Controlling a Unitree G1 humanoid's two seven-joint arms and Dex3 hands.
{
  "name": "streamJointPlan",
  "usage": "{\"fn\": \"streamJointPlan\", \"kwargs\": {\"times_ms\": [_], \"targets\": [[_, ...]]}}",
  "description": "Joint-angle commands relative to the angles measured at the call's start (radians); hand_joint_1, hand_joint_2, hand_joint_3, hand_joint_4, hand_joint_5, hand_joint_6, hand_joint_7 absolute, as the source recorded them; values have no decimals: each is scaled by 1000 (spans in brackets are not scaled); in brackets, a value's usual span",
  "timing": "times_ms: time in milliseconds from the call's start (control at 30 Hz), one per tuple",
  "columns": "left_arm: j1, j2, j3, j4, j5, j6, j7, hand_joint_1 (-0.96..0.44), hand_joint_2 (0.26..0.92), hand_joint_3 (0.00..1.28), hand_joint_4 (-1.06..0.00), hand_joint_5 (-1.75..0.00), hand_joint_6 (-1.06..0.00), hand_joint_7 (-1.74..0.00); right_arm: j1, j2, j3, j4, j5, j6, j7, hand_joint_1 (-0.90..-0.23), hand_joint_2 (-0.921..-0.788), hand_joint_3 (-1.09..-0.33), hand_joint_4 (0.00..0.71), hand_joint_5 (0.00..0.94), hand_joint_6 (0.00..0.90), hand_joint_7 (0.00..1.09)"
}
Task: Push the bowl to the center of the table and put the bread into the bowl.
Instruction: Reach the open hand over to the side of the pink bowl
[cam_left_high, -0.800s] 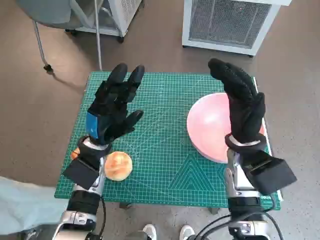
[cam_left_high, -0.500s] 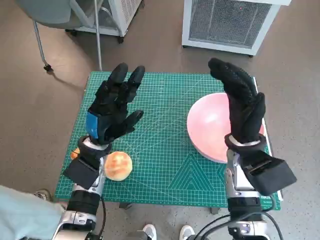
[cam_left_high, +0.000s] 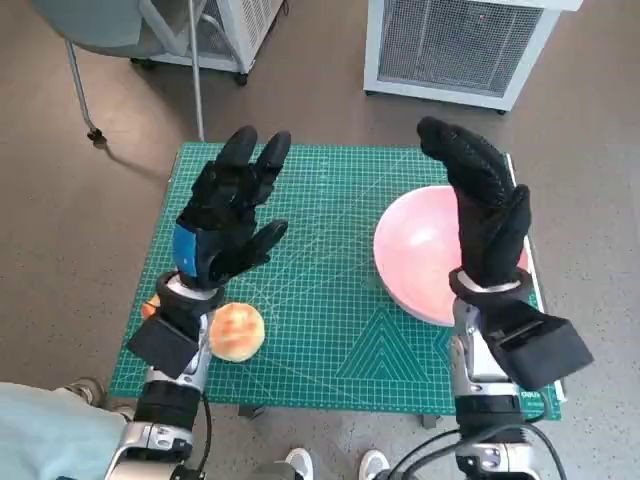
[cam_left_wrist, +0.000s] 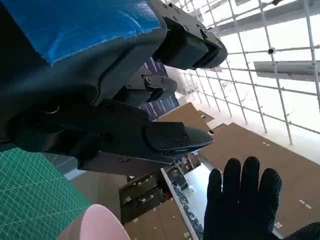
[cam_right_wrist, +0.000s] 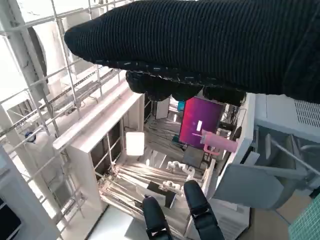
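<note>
Both hands are up in the air above the table, nothing in either one. Left hand (cam_left_high: 225, 220) is raised over the left half of the mat (cam_left_high: 330, 300), fingers spread apart and pointing away from the robot, blue tape showing on its back. Right hand (cam_left_high: 480, 205) is up too, over the right side, glove fingers straight and loosely together, not curled on anything, so it's basically flat and empty.

Bowl (cam_left_high: 420, 255) is pink and sits at the mat's right edge, def not in the middle; the right hand and wrist cover part of it in the head view. Bread (cam_left_high: 236, 331) is a round golden bun near the front left corner of the mat, just beside the left wrist, well apart from the bowl. There's a small orange thing (cam_left_high: 150, 309) peeking out at the left edge by that wrist, can't tell what it is tbh.

Left wrist cam shows the glove fingers (cam_left_wrist: 245, 200) and a bit of the bowl rim (cam_left_wrist: 97, 225) plus mat. Right wrist cam mostly shows glove (cam_right_wrist: 210, 45) and room.

Bkgd: white cabinet (cam_left_high: 455, 45) past the table, chair leg (cam_left_high: 80, 90) at the far left, shoes (cam_left_high: 335, 465) at the near edge.
</note>
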Motion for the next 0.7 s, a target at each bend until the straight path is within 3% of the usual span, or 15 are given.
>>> {"fn": "streamJointPlan", "kwargs": {"times_ms": [33,100,267,500,700], "targets": [[17,-4,3,-23,-11,5,5,-137,921,253,-345,-3,-448,-3,34,-37,-28,4,20,12,13,-443,-921,-633,329,1,32,717],[19,-5,4,-25,-11,7,6,-137,921,252,-346,-3,-449,-3,35,-60,-53,19,22,1,7,-435,-921,-639,329,1,24,730],[22,-5,7,-31,-12,11,8,-126,921,253,-347,-3,-450,-4,19,-108,-140,107,-6,-40,-69,-419,-921,-644,331,2,15,741],[27,-8,10,-33,-6,16,16,-104,921,261,-347,-2,-454,-5,-19,-169,-227,287,-24,-88,-166,-407,-921,-634,330,1,16,677],[29,-8,10,-31,-4,14,20,-95,921,266,-347,-1,-461,-8,-50,-203,-277,442,25,-98,-178,-421,-921,-635,336,4,28,674]]}}
